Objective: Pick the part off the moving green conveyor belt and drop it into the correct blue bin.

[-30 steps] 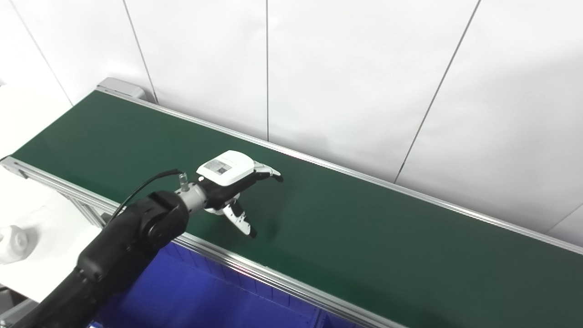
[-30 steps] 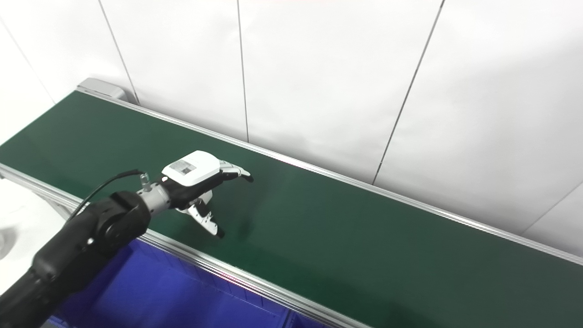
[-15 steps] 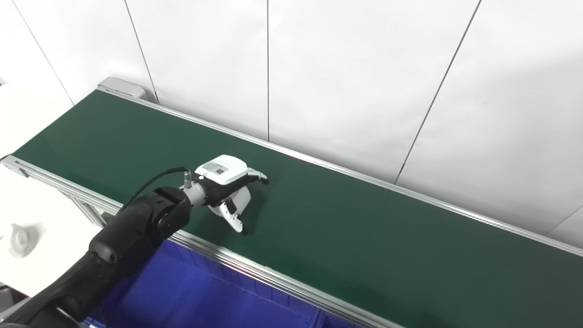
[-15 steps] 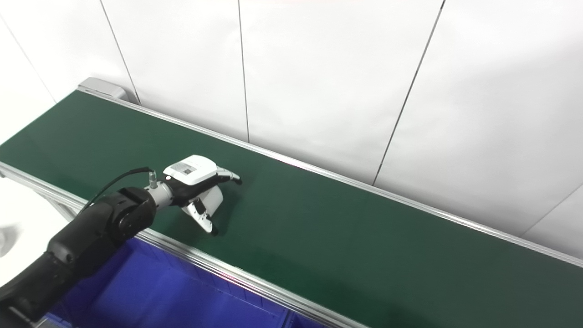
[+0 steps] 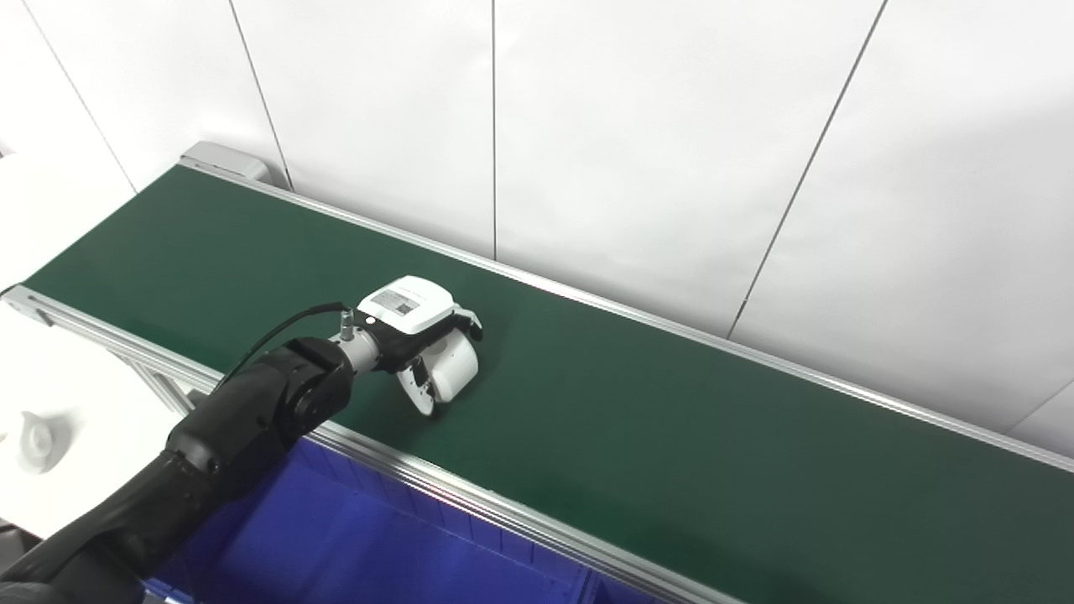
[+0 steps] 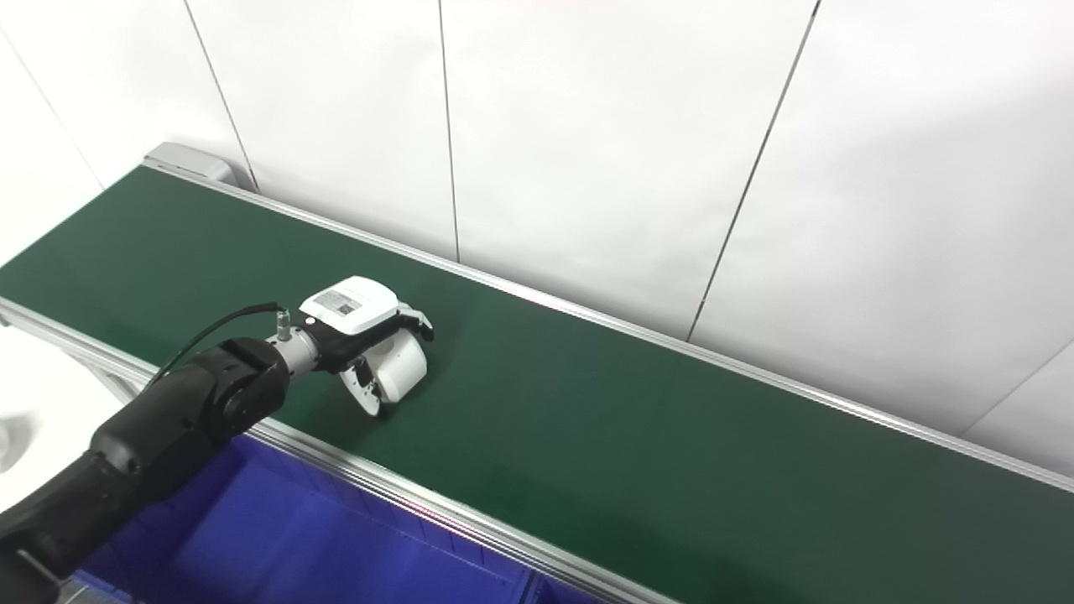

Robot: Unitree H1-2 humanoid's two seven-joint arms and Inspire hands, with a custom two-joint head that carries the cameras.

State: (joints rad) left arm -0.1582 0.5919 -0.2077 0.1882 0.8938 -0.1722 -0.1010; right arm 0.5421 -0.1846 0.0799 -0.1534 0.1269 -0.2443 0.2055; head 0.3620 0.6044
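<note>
Fingers [image 5: 464, 320] of the left hand [image 5: 415, 335] are curled around a white cylindrical part [image 5: 453, 371], with the thumb on its near side, but the hand is still closing on it. This part lies on the green conveyor belt [image 5: 671, 419], close to the near metal rail [image 5: 503, 512]. Below the rail sits a blue bin [image 5: 352, 545]; its visible inside shows nothing. The right hand is not visible.

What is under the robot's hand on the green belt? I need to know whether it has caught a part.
A white rounded part sits under the left hand, fingers curled around it, on the green belt. The part's near side and the contact points are hidden by the hand.
</note>
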